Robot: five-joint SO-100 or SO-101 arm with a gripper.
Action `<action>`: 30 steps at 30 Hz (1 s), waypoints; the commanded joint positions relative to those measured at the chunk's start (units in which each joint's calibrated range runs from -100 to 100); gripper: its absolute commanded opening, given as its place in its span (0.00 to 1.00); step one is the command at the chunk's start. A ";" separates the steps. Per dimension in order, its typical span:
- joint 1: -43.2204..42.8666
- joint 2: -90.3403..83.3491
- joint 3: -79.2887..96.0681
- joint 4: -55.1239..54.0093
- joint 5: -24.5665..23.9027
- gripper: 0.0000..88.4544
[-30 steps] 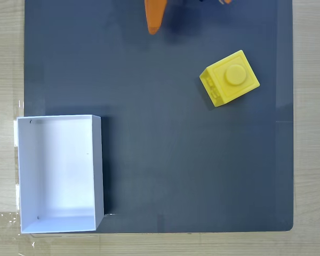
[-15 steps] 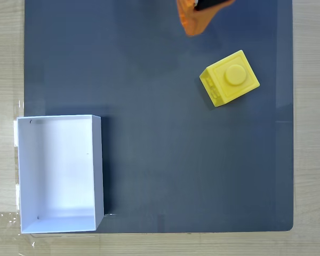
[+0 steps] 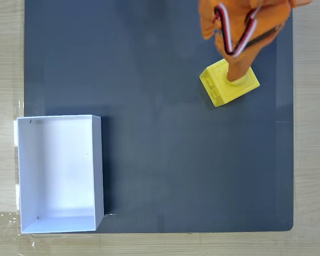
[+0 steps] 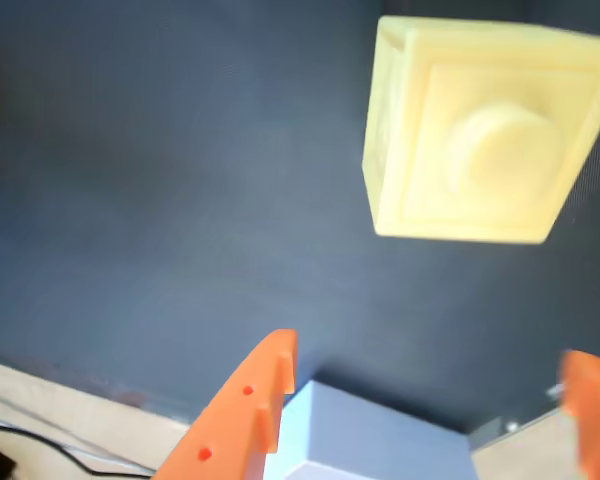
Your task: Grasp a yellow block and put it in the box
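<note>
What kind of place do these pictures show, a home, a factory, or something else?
Probably a hobby or lab robot workbench: a dark mat on a pale wooden table, with a yellow block, a white box and an orange gripper.

In the fixed view the yellow block [image 3: 224, 88] sat upper right on the mat [image 3: 165, 160], box [image 3: 98, 170] way off lower left, gripper [image 3: 236, 74] right over the block.

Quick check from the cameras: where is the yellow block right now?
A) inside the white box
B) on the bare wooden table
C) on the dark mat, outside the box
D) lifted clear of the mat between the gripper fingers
C: in the fixed view the yellow block sits on the dark mat, far from the box, with the gripper open above it.
</note>
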 commanded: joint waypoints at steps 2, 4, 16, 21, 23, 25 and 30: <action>-0.78 1.98 -2.22 0.43 3.08 0.49; -1.28 3.76 -2.22 0.43 3.97 0.51; -2.88 16.22 -3.22 -2.36 5.02 0.51; -3.05 19.61 -3.22 -7.60 5.08 0.51; -3.05 20.63 -3.22 -8.65 5.18 0.51; -3.05 21.14 -3.13 -8.91 5.23 0.51; -3.05 21.64 -2.22 -9.08 5.23 0.50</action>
